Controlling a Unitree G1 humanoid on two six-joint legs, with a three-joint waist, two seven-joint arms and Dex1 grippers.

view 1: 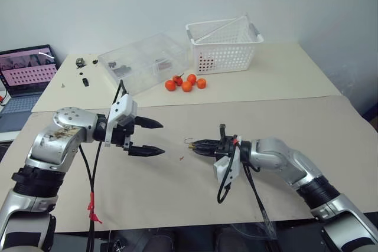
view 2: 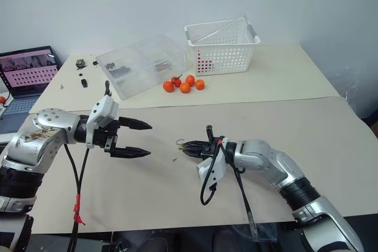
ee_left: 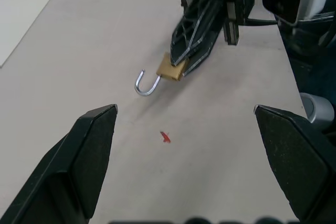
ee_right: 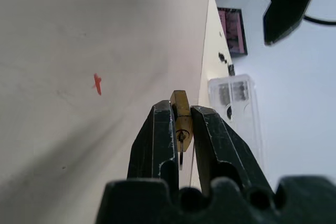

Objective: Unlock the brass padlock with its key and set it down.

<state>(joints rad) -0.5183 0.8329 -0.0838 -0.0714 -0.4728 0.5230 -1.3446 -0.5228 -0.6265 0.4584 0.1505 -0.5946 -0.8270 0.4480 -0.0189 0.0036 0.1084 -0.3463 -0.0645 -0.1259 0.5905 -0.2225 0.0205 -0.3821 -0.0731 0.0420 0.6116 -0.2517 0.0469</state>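
My right gripper (view 1: pixel 196 144) is shut on the brass padlock (ee_left: pixel 171 70), holding the small golden block just above the beige table (view 1: pixel 295 122). The silvery shackle (ee_left: pixel 147 85) hangs out of the body as an open hook, pointing toward my left arm. From the right wrist, the padlock (ee_right: pixel 181 111) sits pinched between the two fingers, keyhole end facing the camera; a thin stem shows there, and I cannot tell whether it is the key. My left gripper (view 1: pixel 161 138) stands open and empty a short way to the left of the padlock, pointing at it.
A tiny red scrap (view 1: pixel 181 158) lies on the table below the padlock. At the back stand a white basket (view 1: pixel 224 45), a clear plastic box (view 1: pixel 144 63) and several small orange fruits (view 1: pixel 186 82). A laptop (view 1: pixel 26 72) sits far left.
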